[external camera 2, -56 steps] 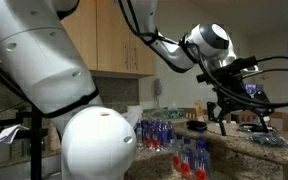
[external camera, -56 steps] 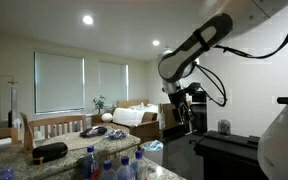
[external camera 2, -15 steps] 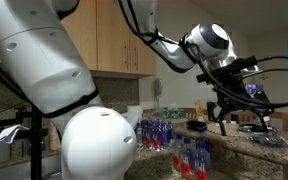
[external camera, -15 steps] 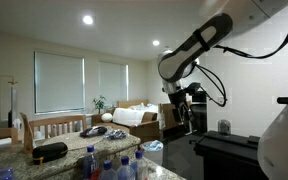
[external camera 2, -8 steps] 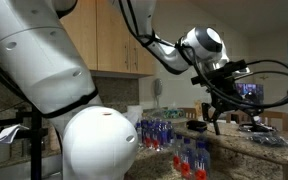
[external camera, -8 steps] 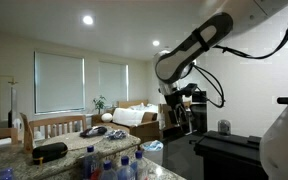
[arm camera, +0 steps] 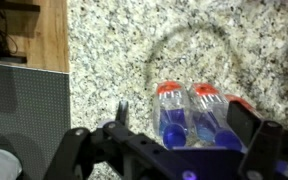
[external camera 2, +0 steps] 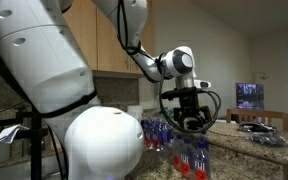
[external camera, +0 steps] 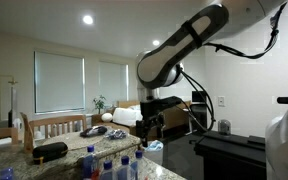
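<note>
My gripper [arm camera: 184, 120] is open and empty. It hangs just above a group of clear water bottles [arm camera: 190, 112] with blue caps and red labels, which lie under it on the speckled granite counter [arm camera: 134, 40]. Two bottles show between my fingers [arm camera: 122, 108], and a third peeks out at the right. In both exterior views the gripper [external camera: 150, 128] [external camera 2: 189, 120] hovers over the bottle cluster [external camera: 112, 166] [external camera 2: 189, 158]. Nothing is held.
A second group of bottles [external camera 2: 156, 132] stands further back on the counter. A dark case [external camera: 50, 152] lies on the counter's far end. A grey mat [arm camera: 24, 110] borders the counter in the wrist view. A black appliance [external camera: 224, 150] sits beside the arm.
The arm has swung sideways and down, from high beside the black appliance to right over the bottles on the counter. The gripper stays open.
</note>
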Tool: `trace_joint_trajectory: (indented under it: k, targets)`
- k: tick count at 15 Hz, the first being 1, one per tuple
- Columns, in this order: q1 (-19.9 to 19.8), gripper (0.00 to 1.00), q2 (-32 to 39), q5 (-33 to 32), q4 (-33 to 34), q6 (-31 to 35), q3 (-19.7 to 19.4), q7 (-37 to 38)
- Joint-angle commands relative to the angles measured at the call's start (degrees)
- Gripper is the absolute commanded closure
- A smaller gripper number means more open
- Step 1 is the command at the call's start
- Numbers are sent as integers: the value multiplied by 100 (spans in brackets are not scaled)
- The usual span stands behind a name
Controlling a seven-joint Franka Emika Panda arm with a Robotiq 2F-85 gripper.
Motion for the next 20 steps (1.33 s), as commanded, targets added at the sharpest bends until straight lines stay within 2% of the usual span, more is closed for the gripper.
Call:
trace_joint_trajectory:
  k: [1,3,7,12,16,20]
  targets:
    - [-49,0,-49,527,-34,354,-84,144]
    - [-123,0,-24,518,22,443,-104,88]
    - [-284,0,280,-79,140,301,39,-41]
    - [-473,0,582,-885,179,673,108,155]
    - [-490,0,883,-975,347,743,11,-70]
    - [-341,0,1113,-740,471,839,-124,-623]
